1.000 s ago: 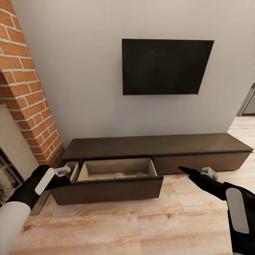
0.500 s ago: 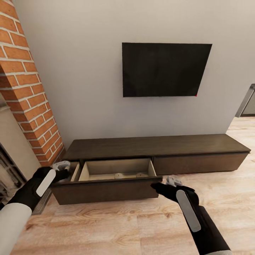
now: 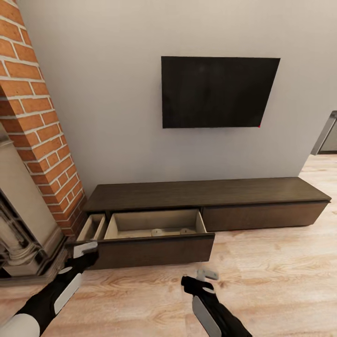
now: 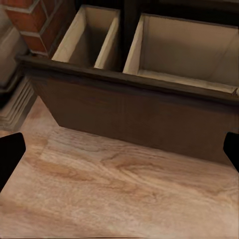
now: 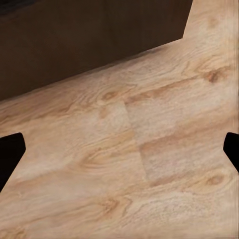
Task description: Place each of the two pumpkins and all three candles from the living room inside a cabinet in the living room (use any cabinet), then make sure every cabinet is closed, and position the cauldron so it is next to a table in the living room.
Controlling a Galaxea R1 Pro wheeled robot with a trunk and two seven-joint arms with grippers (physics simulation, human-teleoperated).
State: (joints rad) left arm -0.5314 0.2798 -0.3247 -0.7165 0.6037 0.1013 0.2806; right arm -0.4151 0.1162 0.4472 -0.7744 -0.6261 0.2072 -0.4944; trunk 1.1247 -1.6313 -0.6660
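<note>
wall (image 3: 117, 103): pale grey, black TV (image 3: 217, 91) mounted above cabinet
floor (image 3: 281, 281): light wood planks
cabinet (image 3: 206, 193): long, low, dark, against far wall; left drawer (image 3: 154, 243) pulled out, pale inside, a couple of small pale things in it
brick column (image 3: 37, 121): far left, beside cabinet
left gripper (image 3: 85, 248): just off drawer front's left end, jaws wide apart, holding nothing
right gripper (image 3: 206, 275): low over floor, near side of drawer, jaws wide apart, holding nothing

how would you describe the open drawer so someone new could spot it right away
Find the black TV on the white wall; below it a long dark brown cabinet sits on the wood floor. The open drawer is on its left half, near the brick column. It alone is pulled out, showing a pale wood inside, while the front to its right is shut flush.
</note>
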